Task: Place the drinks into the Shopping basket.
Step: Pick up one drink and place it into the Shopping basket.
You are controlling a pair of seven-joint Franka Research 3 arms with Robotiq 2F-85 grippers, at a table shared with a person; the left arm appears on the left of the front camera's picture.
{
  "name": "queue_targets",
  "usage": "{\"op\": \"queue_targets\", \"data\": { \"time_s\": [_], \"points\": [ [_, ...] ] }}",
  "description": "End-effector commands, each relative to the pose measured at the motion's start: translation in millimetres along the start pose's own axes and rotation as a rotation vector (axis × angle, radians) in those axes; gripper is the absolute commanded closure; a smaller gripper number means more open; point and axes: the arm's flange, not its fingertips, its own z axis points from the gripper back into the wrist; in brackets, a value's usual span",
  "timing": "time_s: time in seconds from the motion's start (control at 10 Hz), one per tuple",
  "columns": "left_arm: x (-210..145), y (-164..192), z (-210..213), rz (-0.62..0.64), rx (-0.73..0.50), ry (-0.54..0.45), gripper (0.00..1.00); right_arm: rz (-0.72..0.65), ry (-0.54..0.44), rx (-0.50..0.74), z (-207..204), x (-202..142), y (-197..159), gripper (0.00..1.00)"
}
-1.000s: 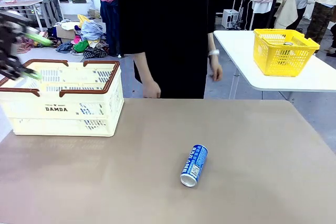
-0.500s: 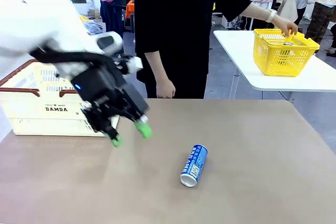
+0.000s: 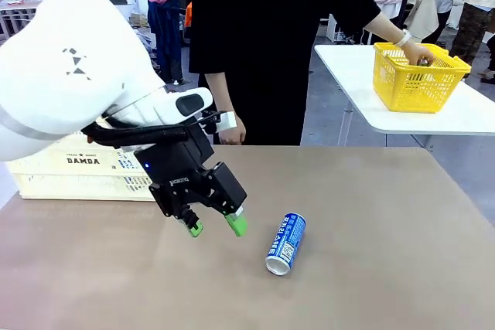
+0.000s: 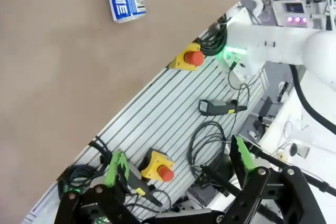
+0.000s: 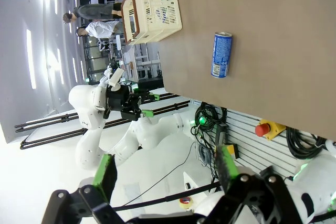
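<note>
Hanging well above the tabletop (image 3: pixel 371 191), the left gripper (image 3: pixel 216 226) is held with its fingers spread and nothing between them. A blue can (image 3: pixel 286 243) is seen lying on its side just to the gripper's right, around the middle, toward the near edge. The cream basket (image 3: pixel 46 179) is set at the far left corner, partly hidden by the arm. The right gripper (image 5: pixel 166 153) is likewise spread, empty.
</note>
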Motion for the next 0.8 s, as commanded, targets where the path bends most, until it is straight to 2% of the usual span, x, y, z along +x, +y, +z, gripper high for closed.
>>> {"op": "queue_targets", "data": {
  "time_s": [0.0, 0.1, 0.2, 0.4, 0.6, 0.7],
  "points": [
    [-1, -3, 10, 0.016, 0.003, 0.016, 0.00, 0.017, 0.006, -0.008, 3, -2, -1, 0.00],
    [0, 0, 0, 0.000, 0.000, 0.000, 0.00, 0.017, 0.006, -0.008, 3, -2, -1, 0.00],
    [21, -26, -21, -0.020, 0.109, 0.028, 0.00, 0.017, 0.006, -0.008, 3, -2, -1, 0.00],
    [69, -54, -59, 0.068, 0.271, 0.045, 0.00, 0.017, 0.006, -0.008, 3, -2, -1, 0.00],
    [101, -65, -86, 0.120, 0.367, 0.107, 0.00, 0.017, 0.006, -0.008, 3, -2, -1, 0.00],
    [117, -68, -97, 0.151, 0.402, 0.100, 0.00, 0.017, 0.006, -0.008, 3, -2, -1, 0.00]
  ]
}}
